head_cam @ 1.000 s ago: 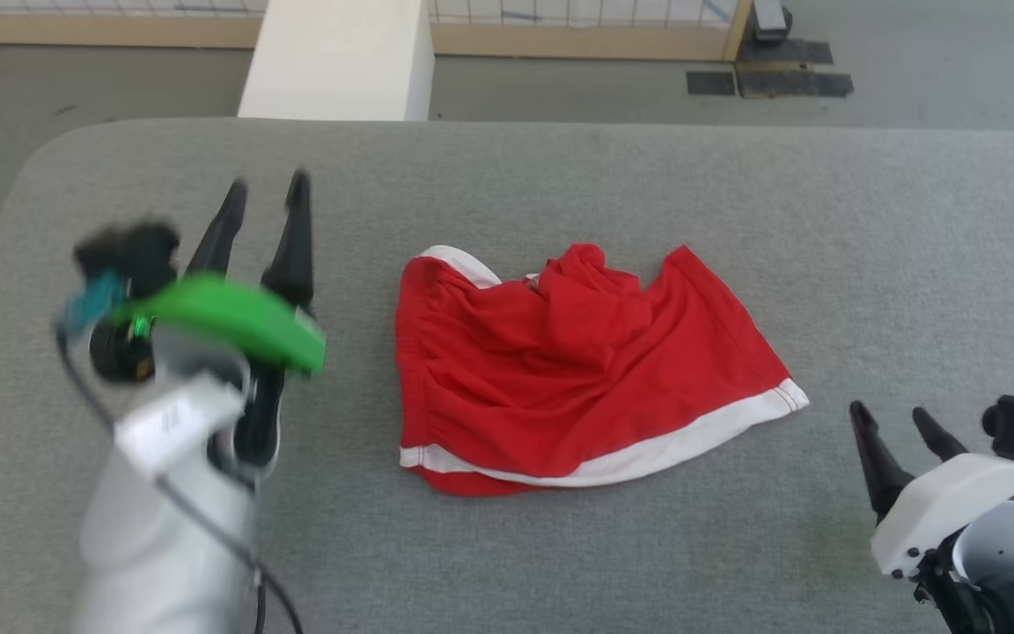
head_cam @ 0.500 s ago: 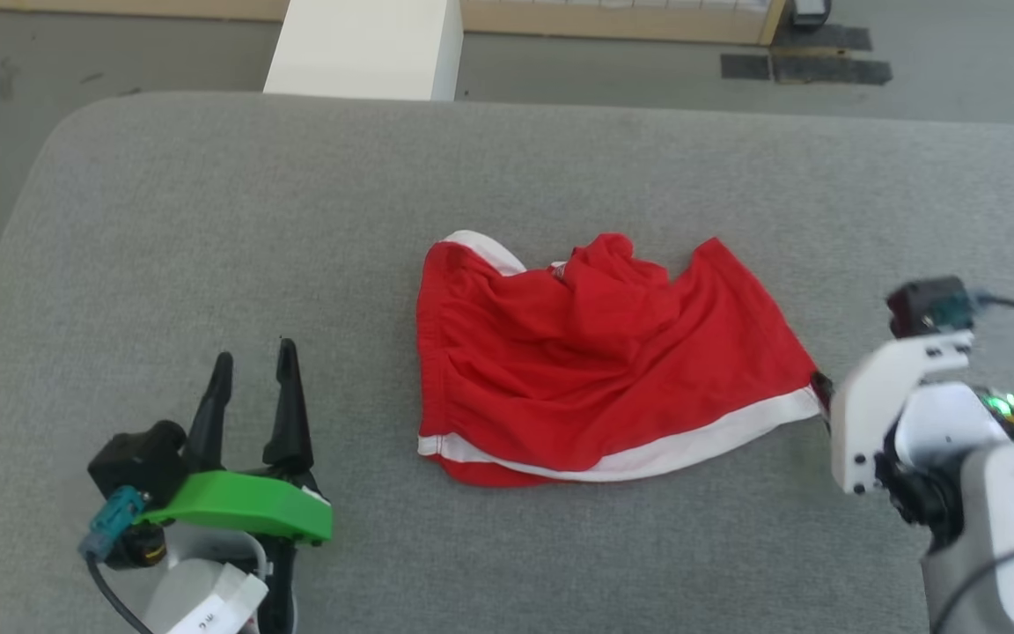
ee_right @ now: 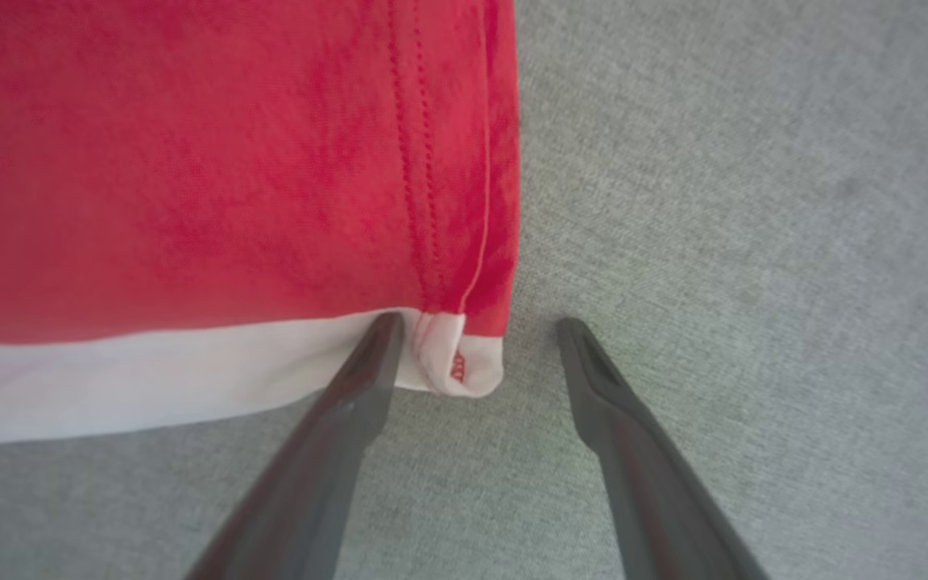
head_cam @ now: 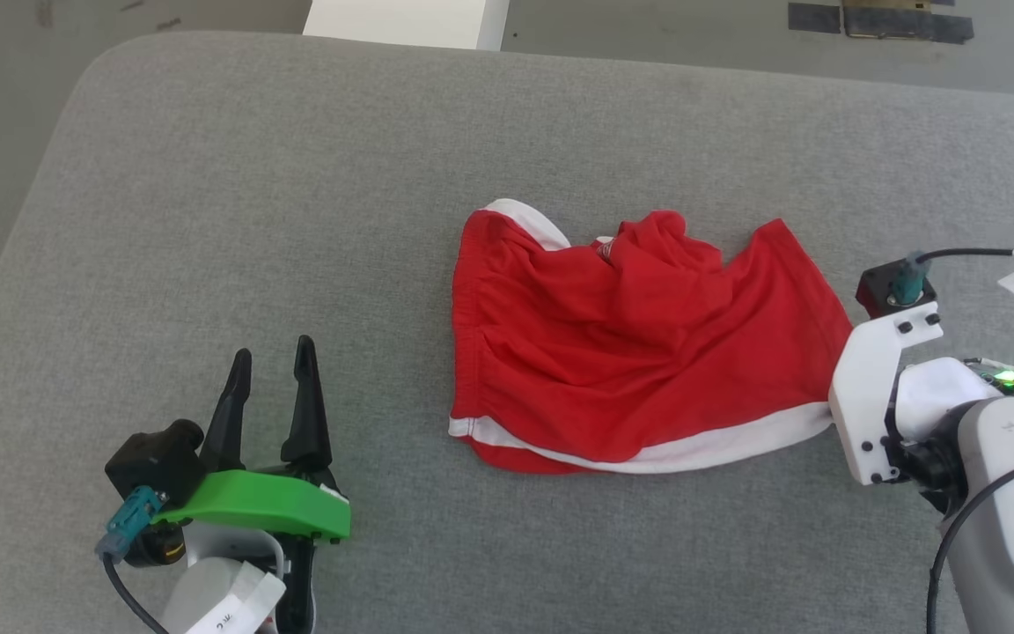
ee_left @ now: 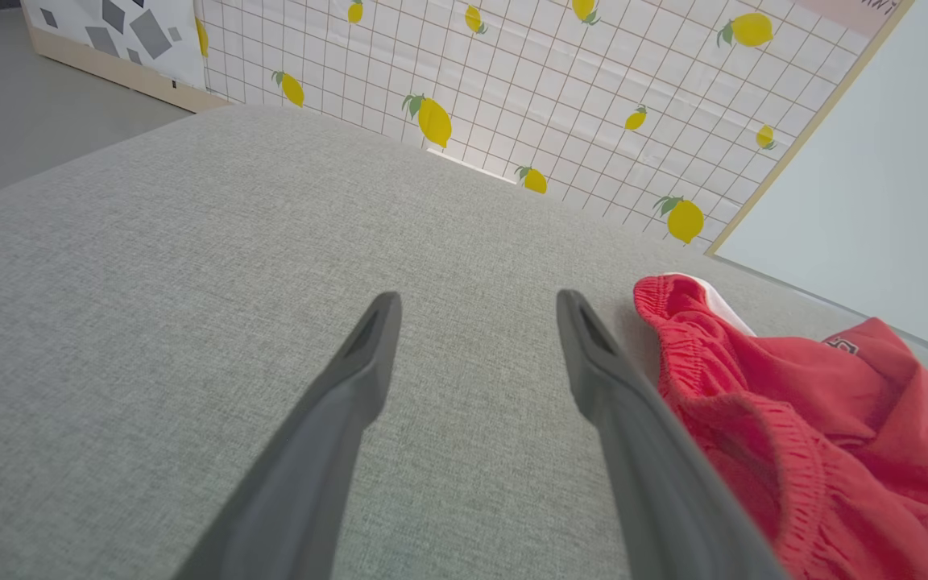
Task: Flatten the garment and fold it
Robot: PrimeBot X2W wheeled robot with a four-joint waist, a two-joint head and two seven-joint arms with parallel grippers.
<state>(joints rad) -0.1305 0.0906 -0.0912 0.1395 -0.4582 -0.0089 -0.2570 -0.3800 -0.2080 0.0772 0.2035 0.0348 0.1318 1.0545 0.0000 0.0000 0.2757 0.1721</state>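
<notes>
Both jaws wide | left gripper (head_cam: 273,346) near garment (head_cam: 639,352); right gripper (ee_right: 479,320) straddling its white-trimmed corner

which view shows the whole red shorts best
Head view: the crumpled red fabric shorts with white trim lie whole on the grey surface. Left wrist view catches the elastic waistband end; right wrist view, one white-trimmed corner.

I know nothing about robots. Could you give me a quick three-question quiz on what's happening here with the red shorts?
1. True or false: the left gripper is holding the red shorts.
2. What sits inside the open right gripper? A) waistband B) white-trimmed corner C) lettering
3. Fill in: the shorts lie crumpled on a ____ surface.
Key: 1 false; 2 B; 3 grey.
</notes>
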